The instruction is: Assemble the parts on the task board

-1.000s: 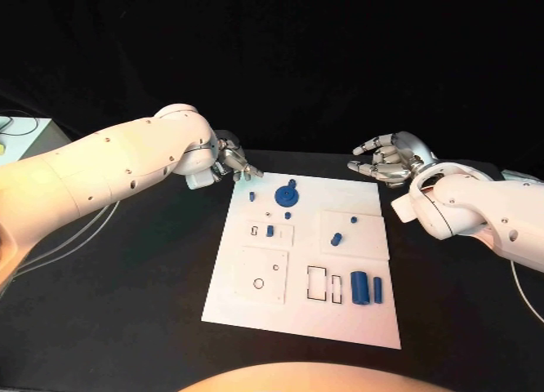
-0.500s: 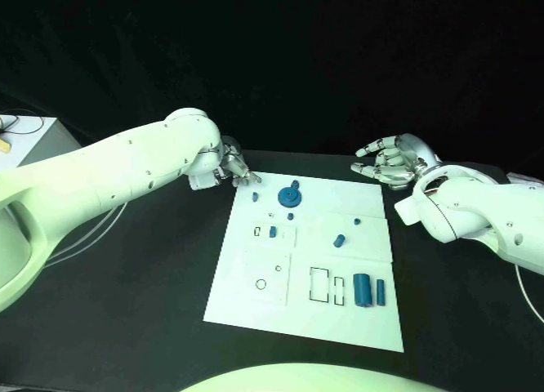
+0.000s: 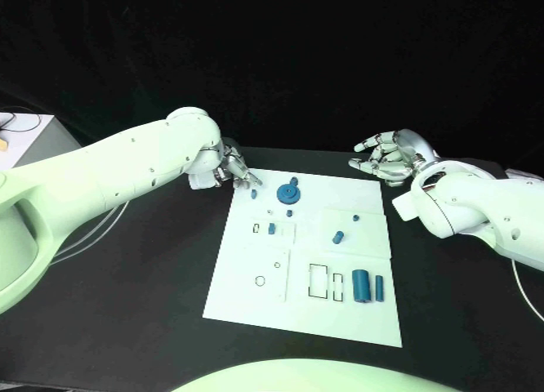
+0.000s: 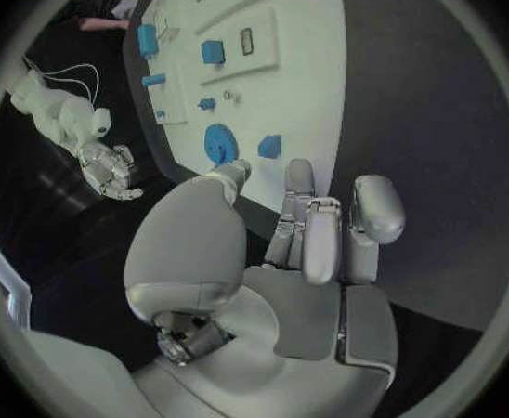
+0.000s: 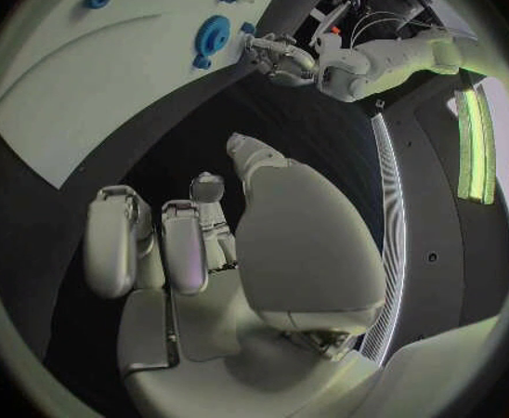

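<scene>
Black tabletop (image 3: 131,327) w/ white task board (image 3: 255,314) lying flat in the middle, long side running away from the robot. Left arm (image 3: 95,184) comes in low, its left hand (image 3: 231,166) just beside the board's far left corner; fingers curled in, nothing between them in the left wrist view, so part open, holding nothing, though in the head view it's small & partly hidden by the arm, so prob. not touching the board. Right arm (image 3: 484,212) sits off the board's right edge; right hand (image 3: 390,157) is beyond the far right corner, over bare tabletop, fingers apart & loosely bent, holds nothing.

Parts on the board, big to small: round blue disc (image 3: 288,193) near the far edge, a small blue block (image 3: 253,195) just to its left. Two upright-looking blue cylinders (image 3: 362,287) side by side near the right edge, closer half of the board, next to two outlined rectangular slots (image 3: 320,280). Blue peg (image 3: 338,238) mid-right. Tiny blue piece (image 3: 271,229) mid-left by small slots. Small ring mark (image 3: 260,281) near the left edge.
</scene>
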Controlling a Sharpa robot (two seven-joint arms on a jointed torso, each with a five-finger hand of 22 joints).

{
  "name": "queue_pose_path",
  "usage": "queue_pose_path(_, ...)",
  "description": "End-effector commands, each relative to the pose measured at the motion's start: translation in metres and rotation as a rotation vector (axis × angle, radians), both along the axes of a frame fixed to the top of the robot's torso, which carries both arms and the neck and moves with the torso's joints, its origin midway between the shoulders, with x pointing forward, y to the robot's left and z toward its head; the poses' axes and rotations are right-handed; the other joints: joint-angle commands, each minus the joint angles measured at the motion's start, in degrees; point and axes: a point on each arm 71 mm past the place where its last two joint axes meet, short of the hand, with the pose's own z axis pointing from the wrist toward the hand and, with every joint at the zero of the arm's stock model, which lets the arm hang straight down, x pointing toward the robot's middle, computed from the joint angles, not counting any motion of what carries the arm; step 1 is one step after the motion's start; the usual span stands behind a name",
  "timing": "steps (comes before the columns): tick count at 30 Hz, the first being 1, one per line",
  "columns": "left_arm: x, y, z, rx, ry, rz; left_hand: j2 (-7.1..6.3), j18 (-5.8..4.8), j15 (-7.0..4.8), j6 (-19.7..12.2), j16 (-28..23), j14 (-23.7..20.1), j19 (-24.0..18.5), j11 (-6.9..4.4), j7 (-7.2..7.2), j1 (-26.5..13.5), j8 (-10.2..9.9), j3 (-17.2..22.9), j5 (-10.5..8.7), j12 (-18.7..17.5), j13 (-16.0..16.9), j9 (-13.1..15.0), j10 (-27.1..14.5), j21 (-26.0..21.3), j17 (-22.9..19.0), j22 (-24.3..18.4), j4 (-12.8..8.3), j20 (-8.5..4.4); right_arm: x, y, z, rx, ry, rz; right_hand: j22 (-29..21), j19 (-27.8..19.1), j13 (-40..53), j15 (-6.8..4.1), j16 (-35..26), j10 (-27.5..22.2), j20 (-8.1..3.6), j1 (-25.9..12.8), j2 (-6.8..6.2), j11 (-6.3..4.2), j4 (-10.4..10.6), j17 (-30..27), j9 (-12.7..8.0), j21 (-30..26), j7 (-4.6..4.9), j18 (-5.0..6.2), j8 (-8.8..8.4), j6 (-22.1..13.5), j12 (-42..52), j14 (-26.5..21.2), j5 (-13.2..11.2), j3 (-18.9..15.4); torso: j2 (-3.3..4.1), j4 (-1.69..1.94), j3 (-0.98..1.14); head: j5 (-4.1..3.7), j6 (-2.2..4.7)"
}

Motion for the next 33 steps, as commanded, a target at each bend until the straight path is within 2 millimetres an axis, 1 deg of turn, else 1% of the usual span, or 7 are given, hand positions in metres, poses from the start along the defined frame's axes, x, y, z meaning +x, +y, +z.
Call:
queue_pose_path(1,-0.0029,-0.0048,-0.0029,-0.024,0.044,-0.040,0.36,0.28,-0.31,0.73,0.29,0.98,-0.23,0.08,-0.11,0.27,-0.44,-0.49,-0.29,0.32,-0.09,-0.22,-0.25,0.02,5.30,0.12,-0.01,-0.27,-0.0001,0.0019,0.0003,0.005,-0.006,0.020,5.29,-0.32,-0.69,0.07,-0.30,-0.59,-0.05,-0.04,0.29,-0.02,0.25,-0.22,-0.06,-0.26,0.11,0.70,0.32,-0.11,-0.58,0.83,0.32,-0.16,-0.01,-0.02,0.02,0.02,-0.08)
queue_pose_path(4,-0.0037,-0.0060,-0.0040,-0.029,0.053,-0.045,0.49,0.26,-0.33,1.10,0.43,1.07,-0.21,0.02,-0.19,0.33,-0.59,-0.57,-0.27,0.44,-0.13,-0.45,-0.19,0.06,5.47,0.20,-0.01,-0.25,0.0000,0.0018,0.0002,0.005,-0.006,0.020,5.16,-0.40,-1.22,0.06,-0.40,-0.87,-0.07,-0.02,0.29,-0.03,0.28,-0.34,-0.07,-0.50,0.10,0.74,0.35,-0.13,-1.00,0.79,0.33,-0.14,0.01,0.01,0.01,0.08,-0.62)
queue_pose_path(8,-0.0052,-0.0080,-0.0058,-0.027,0.069,-0.057,0.97,0.28,-0.71,1.87,0.55,1.06,-0.27,-0.50,-0.56,0.46,-1.66,-0.73,-0.47,0.41,-0.42,-1.52,-0.20,0.07,5.47,0.26,0.01,-0.33,0.0002,0.0023,0.0001,0.006,-0.005,0.023,5.01,-0.48,-1.92,0.05,-0.59,-1.23,-0.08,-0.01,0.29,-0.03,0.32,-0.56,-0.08,-0.77,0.10,0.79,0.38,-0.18,-1.56,0.72,0.34,-0.13,0.02,0.04,-0.02,0.09,-0.54)
queue_pose_path(19,-0.0072,-0.0075,-0.0112,-0.011,0.086,-0.058,1.99,0.24,-0.82,3.31,0.76,1.11,-0.22,-0.55,-0.73,1.77,-3.05,-0.43,-0.36,0.39,-0.86,-3.05,-0.09,0.17,5.55,0.49,-0.15,-0.50,0.0005,0.0026,0.0000,0.007,-0.004,0.025,4.82,-0.59,-2.77,0.04,-0.84,-1.69,-0.09,0.02,0.32,-0.04,0.36,-0.86,-0.08,-1.12,0.10,0.85,0.43,-0.23,-2.24,0.62,0.36,-0.08,0.00,0.01,-0.05,0.20,-0.64)
queue_pose_path(23,-0.0070,-0.0075,-0.0113,-0.013,0.079,-0.051,3.06,0.21,-0.83,4.09,0.83,1.11,-0.15,-0.56,-0.77,3.37,-3.66,0.38,-0.26,0.38,-1.13,-3.78,-0.09,0.26,5.48,0.66,-0.23,-0.53,0.0006,0.0029,-0.0001,0.007,-0.003,0.025,4.75,-0.63,-3.07,0.03,-0.94,-1.83,-0.10,0.04,0.33,-0.05,0.37,-0.99,-0.09,-1.25,0.09,0.87,0.45,-0.24,-2.47,0.57,0.37,-0.05,-0.01,0.00,-0.07,0.23,-0.64)
queue_pose_path(25,-0.0070,-0.0076,-0.0112,-0.015,0.074,-0.047,4.32,0.21,-0.89,5.16,0.90,1.12,-0.09,-0.65,-0.97,4.51,-3.23,1.29,-0.12,0.39,-1.29,-3.74,-0.17,0.31,5.49,0.76,-0.32,-0.56,0.0006,0.0030,-0.0001,0.007,-0.004,0.026,4.74,-0.63,-3.08,0.03,-0.93,-1.81,-0.10,0.04,0.34,-0.05,0.37,-0.97,-0.09,-1.27,0.09,0.88,0.45,-0.25,-2.48,0.58,0.37,-0.05,0.01,0.01,-0.06,0.49,-0.69)
queue_pose_path(33,-0.0064,-0.0084,-0.0096,-0.042,0.046,-0.028,6.27,0.10,-1.18,5.09,1.24,1.31,0.28,-0.96,-1.25,8.51,-1.91,4.74,-0.01,0.86,-1.59,-2.59,-0.28,0.66,5.68,1.39,-1.48,-0.84,0.0008,0.0028,-0.0001,0.006,-0.005,0.025,4.74,-0.63,-3.08,0.03,-0.93,-1.81,-0.10,0.04,0.34,-0.05,0.37,-0.97,-0.09,-1.27,0.09,0.88,0.45,-0.25,-2.48,0.58,0.37,-0.05,0.02,0.00,-0.03,0.31,-0.74)
